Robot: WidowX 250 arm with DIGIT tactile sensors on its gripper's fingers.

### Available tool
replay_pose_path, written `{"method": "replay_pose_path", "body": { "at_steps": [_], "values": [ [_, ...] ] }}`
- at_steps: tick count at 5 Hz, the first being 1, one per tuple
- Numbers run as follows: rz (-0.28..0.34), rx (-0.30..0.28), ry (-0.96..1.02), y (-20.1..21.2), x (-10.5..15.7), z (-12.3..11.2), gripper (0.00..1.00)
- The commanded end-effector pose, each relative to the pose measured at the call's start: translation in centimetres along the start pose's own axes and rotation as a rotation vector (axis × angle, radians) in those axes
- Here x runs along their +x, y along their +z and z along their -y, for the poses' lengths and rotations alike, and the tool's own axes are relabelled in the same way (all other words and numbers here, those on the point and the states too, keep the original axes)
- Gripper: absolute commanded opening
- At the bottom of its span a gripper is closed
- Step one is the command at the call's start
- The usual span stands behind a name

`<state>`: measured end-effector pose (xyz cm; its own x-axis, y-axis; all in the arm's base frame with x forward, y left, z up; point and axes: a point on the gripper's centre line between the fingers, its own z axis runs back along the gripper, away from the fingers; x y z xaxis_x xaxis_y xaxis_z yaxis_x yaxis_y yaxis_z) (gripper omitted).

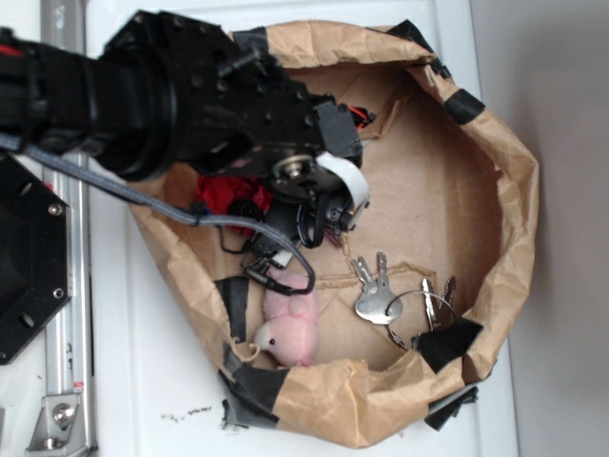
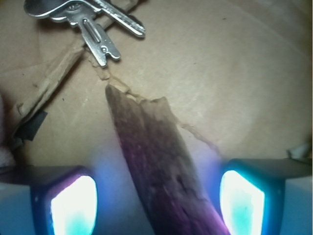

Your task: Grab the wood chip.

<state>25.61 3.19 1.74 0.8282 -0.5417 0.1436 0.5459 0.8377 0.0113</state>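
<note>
The wood chip is a dark brown rough sliver lying on the brown paper. In the wrist view it runs from the middle of the frame down between my fingers. My gripper is open and straddles the chip's near end. Its glowing pads stand off the wood with a gap on each side, the right gap narrower. In the exterior view the gripper hangs low inside the paper bag nest, and the arm hides the chip there.
Silver keys on a ring lie just beyond the chip's far tip. A pink plush toy sits near the nest's lower wall. A crumpled red cloth shows under the arm. Crumpled, black-taped paper walls surround everything.
</note>
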Motion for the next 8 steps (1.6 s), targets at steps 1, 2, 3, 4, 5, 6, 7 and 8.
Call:
{"method": "replay_pose_path", "body": {
  "at_steps": [1, 2, 3, 4, 5, 6, 7, 8],
  "values": [
    [0.022, 0.032, -0.002, 1.2, 0.5, -0.1, 0.00],
    [0.011, 0.033, 0.011, 1.0, 0.6, -0.3, 0.00],
    [0.013, 0.048, 0.008, 1.1, 0.7, -0.5, 0.00],
    [0.027, 0.055, 0.016, 1.6, 0.7, -0.8, 0.00],
    [0.052, 0.081, 0.054, 3.4, 0.9, -1.5, 0.00],
    [0.095, 0.095, 0.186, 8.3, 1.8, -3.1, 0.00],
    [0.102, -0.004, 0.322, 12.9, 3.0, -4.3, 0.00],
    [0.055, -0.044, 0.378, 16.4, 4.1, -4.0, 0.00]
  ]
}}
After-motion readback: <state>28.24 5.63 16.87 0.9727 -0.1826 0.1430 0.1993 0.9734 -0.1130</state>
